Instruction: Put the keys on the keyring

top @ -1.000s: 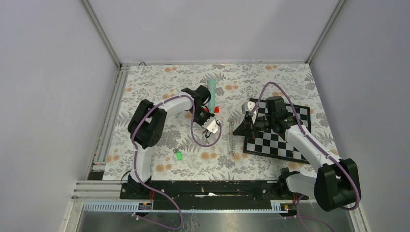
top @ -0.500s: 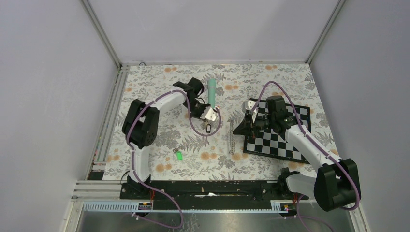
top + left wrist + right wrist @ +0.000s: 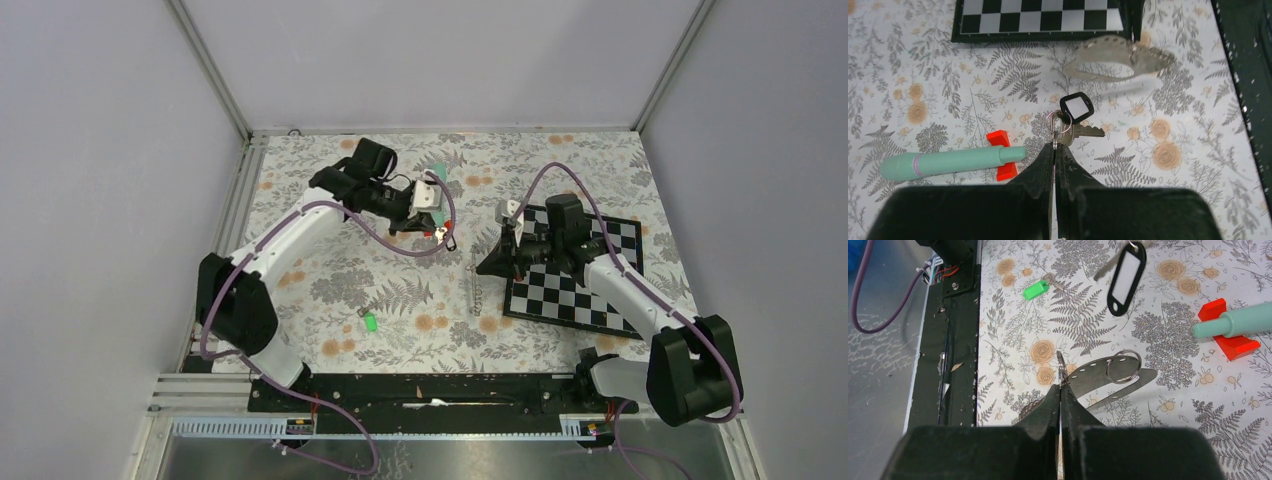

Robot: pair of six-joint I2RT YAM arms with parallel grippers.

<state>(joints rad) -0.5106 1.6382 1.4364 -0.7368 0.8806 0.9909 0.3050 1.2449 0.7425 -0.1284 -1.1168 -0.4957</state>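
Overhead, we see our left gripper [image 3: 1054, 148] clenched on a small split ring [image 3: 1058, 123] that carries the darker plain metal key [image 3: 1085, 131] and a black plastic tag with a white window [image 3: 1076, 106], just beside the teal cone-shaped stick [image 3: 948, 163]. Our right gripper [image 3: 1060, 388] is pinched tight on the flat grey-brown strap keyring [image 3: 1095, 372], near the black-and-white chessboard [image 3: 580, 290]. The silver key with a bright green tag [image 3: 369, 322] lies well apart on the floral tablecloth [image 3: 330, 290], nearer the arm bases.

Green key [image 3: 369, 322] too tiny in top cam; teal stick [image 3: 1233, 322] cropped, R-wrist.
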